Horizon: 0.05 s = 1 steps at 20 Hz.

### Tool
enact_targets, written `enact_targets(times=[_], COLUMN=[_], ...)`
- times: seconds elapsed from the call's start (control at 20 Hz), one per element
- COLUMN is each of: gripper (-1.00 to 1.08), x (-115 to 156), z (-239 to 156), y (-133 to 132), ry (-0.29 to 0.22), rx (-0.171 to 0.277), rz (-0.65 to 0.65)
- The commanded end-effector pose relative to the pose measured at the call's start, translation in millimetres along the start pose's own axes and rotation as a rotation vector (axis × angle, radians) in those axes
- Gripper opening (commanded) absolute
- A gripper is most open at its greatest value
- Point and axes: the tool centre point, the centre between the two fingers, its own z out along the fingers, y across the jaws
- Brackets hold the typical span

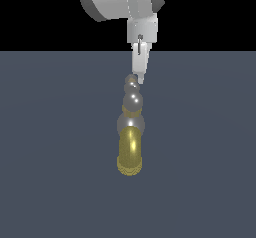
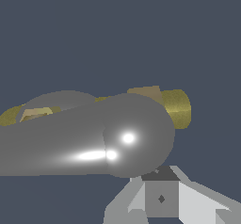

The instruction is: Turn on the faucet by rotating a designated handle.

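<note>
Faucet (image 1: pixel 130 147) on floor, spout toward camera. Handle (image 1: pixel 132 94) runs away from camera; far end just beside claw (image 1: pixel 139 78), bulb (image 2: pixel 139 136) close against fingers. Claw's opening: cannot tell.

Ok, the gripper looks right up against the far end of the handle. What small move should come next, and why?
Probably a short sideways push against the end of the handle, sweeping it around the stem. The gripper sits right at the crossbar's far bulb in the exterior view, and the wrist view shows that bulb close against a finger. Actual contact is not certain, so ease in slowly.
</note>
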Motion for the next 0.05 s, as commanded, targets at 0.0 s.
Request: enact_targets(times=[0.0], gripper=[-1.0], x=[57.2], z=[-3.9], y=[-3.0], ry=[0.021], rx=[-0.003], rz=[-0.071])
